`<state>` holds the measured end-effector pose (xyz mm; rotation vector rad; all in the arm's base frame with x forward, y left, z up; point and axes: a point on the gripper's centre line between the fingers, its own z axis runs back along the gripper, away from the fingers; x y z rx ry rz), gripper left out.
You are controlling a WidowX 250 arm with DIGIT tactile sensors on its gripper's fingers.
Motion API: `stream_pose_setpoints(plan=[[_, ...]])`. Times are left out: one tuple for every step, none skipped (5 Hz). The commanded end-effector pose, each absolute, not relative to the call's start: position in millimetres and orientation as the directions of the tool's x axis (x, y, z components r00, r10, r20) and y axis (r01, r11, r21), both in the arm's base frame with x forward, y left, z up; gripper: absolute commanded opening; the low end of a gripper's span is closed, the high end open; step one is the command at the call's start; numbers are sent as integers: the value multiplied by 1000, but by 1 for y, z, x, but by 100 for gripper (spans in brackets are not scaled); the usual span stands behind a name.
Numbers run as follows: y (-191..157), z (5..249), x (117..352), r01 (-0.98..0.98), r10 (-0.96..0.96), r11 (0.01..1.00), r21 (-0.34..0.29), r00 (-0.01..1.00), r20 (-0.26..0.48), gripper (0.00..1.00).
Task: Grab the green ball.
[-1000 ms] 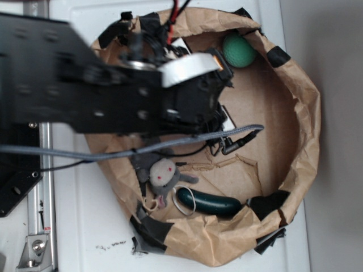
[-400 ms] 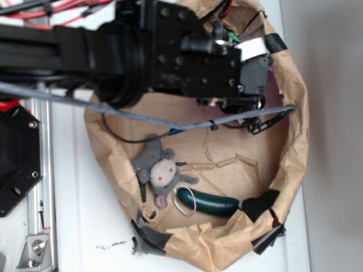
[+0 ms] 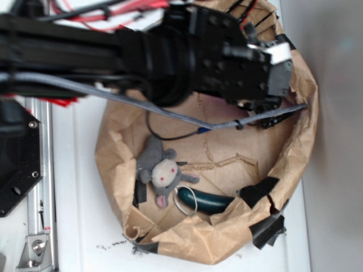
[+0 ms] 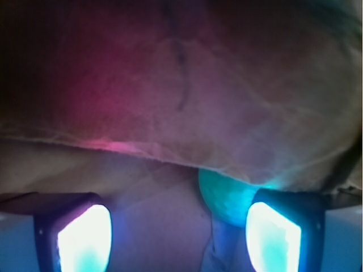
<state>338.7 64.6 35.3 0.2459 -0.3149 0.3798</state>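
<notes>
In the wrist view the green ball (image 4: 227, 195) lies under the overhanging paper wall (image 4: 187, 102), just left of the right fingertip (image 4: 272, 241). My gripper (image 4: 178, 241) is open, its glowing pads wide apart, and the ball sits at the right side of the gap, touching or nearly touching the right pad. From the exterior view the ball is hidden beneath the black arm, whose gripper end (image 3: 266, 73) hangs over the upper right of the brown paper nest (image 3: 300, 147).
A grey plush mouse (image 3: 161, 173) and a dark green cucumber toy (image 3: 207, 201) lie at the nest's lower left. A grey cable (image 3: 187, 116) crosses the nest. Black tape patches mark the rim (image 3: 266, 235). A metal rail (image 3: 37, 187) runs down the left.
The arm has swung up and right across the nest, from its left-centre to the upper right rim, covering the ball. The nest has shifted slightly.
</notes>
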Motion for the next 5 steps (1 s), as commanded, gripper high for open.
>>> stream_pose_setpoints(plan=[[68, 53, 341, -379, 291, 908, 177, 876, 383, 0], [57, 79, 322, -375, 310, 922, 101, 867, 389, 0], [38, 112, 301, -370, 322, 928, 40, 852, 414, 0], [21, 118, 290, -426, 380, 904, 43, 845, 378, 0], [25, 111, 289, -494, 430, 862, 109, 829, 358, 54]])
